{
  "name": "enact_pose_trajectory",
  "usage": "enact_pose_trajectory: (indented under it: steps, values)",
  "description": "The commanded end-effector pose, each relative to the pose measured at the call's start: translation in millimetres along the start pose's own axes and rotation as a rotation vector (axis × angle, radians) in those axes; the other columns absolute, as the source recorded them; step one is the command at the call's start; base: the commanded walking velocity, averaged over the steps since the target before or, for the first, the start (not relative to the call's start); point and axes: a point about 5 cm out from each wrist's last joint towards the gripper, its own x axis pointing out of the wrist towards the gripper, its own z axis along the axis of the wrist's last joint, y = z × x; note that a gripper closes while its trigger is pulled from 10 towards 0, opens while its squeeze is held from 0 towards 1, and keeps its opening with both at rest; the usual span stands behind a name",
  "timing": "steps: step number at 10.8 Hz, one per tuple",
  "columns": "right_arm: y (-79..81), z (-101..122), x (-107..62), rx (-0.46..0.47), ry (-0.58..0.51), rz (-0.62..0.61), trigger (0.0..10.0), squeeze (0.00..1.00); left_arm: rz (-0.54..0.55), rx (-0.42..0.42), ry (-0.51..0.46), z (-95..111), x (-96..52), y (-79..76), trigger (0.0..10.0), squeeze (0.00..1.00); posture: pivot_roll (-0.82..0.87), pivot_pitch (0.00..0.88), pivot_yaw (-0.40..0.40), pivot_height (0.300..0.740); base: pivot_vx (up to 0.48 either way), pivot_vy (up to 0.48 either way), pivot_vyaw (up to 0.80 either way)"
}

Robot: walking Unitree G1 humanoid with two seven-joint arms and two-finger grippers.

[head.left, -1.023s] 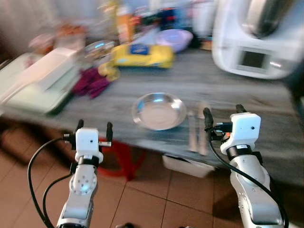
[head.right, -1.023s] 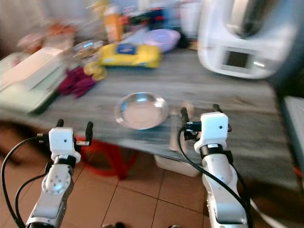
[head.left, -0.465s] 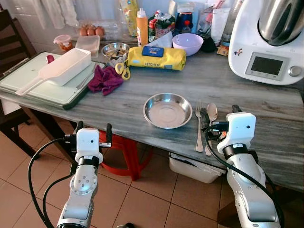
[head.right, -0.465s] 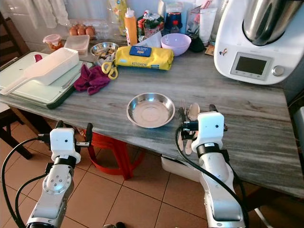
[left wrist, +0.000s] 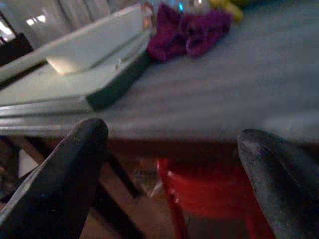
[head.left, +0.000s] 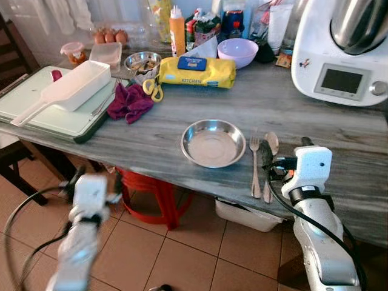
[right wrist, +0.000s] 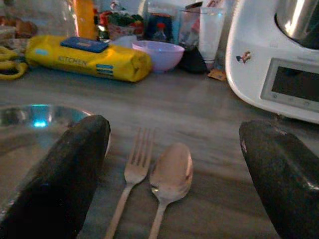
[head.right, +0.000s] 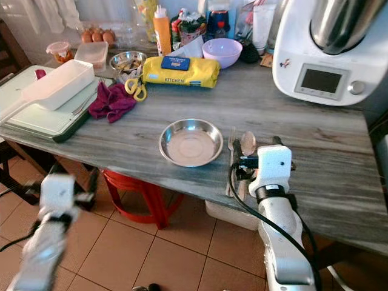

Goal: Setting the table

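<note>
Round shiny steel bowl (head.left: 213, 142) near front edge of grey wood-grain table (head.left: 327, 130). Steel fork (head.left: 255, 165) and steel spoon (head.left: 270, 159) just right of bowl. Right gripper (head.left: 285, 153) over their handles, fingers apart. Left gripper (left wrist: 174, 164) left of bowl, below table edge, fingers spread.

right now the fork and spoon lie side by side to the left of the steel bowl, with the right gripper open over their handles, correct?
Not quite: the fork and spoon lie to the right of the steel bowl, as the left eye view shows. The rest holds: they lie side by side, and the right gripper sits open over their handles.
</note>
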Motion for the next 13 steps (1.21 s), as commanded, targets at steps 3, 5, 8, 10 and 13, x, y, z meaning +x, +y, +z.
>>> enact_pose_trajectory:
  steps: [3,5,8,10,13]
  values:
    - [1.0,-7,-3.3,0.035,0.034,0.0,10.0,0.0,-0.021,-0.008,-0.014,5,2.7,-5.8,10.0,0.0,-0.12,0.126,0.048,0.74,0.0,0.0,0.0]
    - [1.4,-7,-4.0,0.038,0.033,-0.002,10.0,0.0,-0.051,-0.049,-0.04,13,4.6,-18.3,10.0,0.0,-0.12,0.126,0.048,0.74,0.0,0.0,-0.77]
    - [1.9,-4,-2.5,0.034,0.021,0.003,10.0,0.0,-0.05,-0.091,-0.059,25,12.7,-29.2,10.0,0.0,-0.13,0.125,0.049,0.74,0.0,0.0,-0.27]
    - [1.4,-4,-0.6,0.031,0.02,0.003,10.0,0.0,-0.041,-0.1,-0.051,26,14.3,-30.6,10.0,0.0,-0.13,0.124,0.047,0.74,-0.27,0.0,0.0]
    - [2.7,-3,0.7,0.039,0.017,0.006,10.0,0.0,-0.039,-0.102,-0.045,27,14.3,-32.6,10.0,0.0,-0.13,0.123,0.044,0.74,-0.08,0.0,0.0]
